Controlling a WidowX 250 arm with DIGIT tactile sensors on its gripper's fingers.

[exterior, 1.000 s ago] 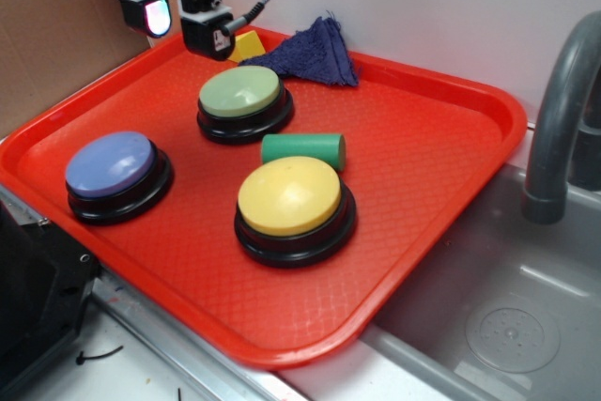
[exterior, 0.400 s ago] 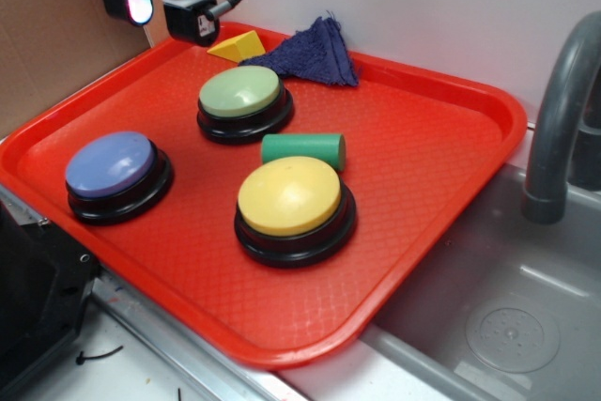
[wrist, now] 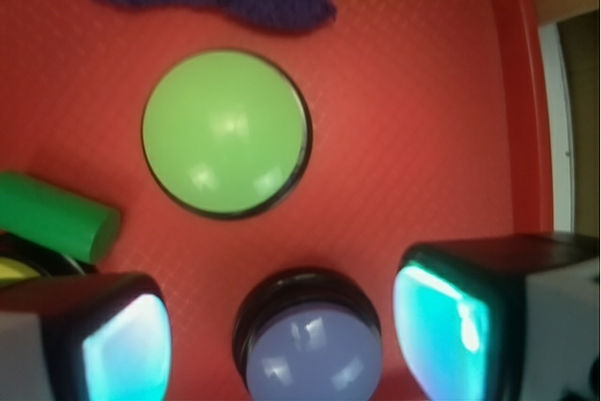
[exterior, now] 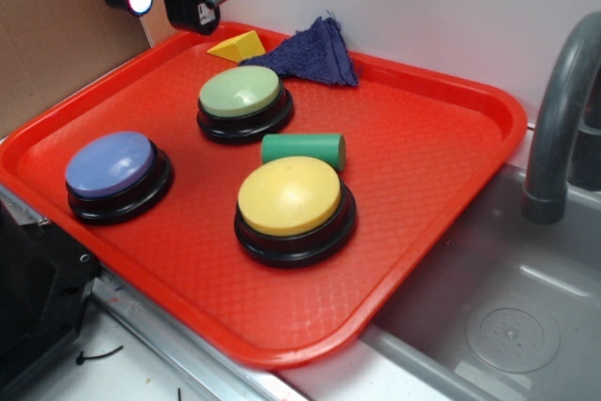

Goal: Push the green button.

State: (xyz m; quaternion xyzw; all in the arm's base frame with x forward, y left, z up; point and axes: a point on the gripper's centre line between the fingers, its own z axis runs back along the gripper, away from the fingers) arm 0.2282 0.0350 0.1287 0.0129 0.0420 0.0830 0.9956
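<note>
The green button, a pale-green dome on a black round base, sits toward the back of the red tray. It fills the centre of the wrist view. My gripper hangs high above the tray's back left corner, up and to the left of the button and well apart from it. It is open, and its two glowing pads frame the tray far below with nothing between them.
A blue button sits at the tray's left and a yellow button at its front. A dark green cylinder lies between the yellow and green buttons. Yellow wedge and blue cloth at the back. Faucet and sink on the right.
The gripper has risen and shifted left, away from the tray's back, uncovering the yellow wedge. The buttons and blocks have not moved.
</note>
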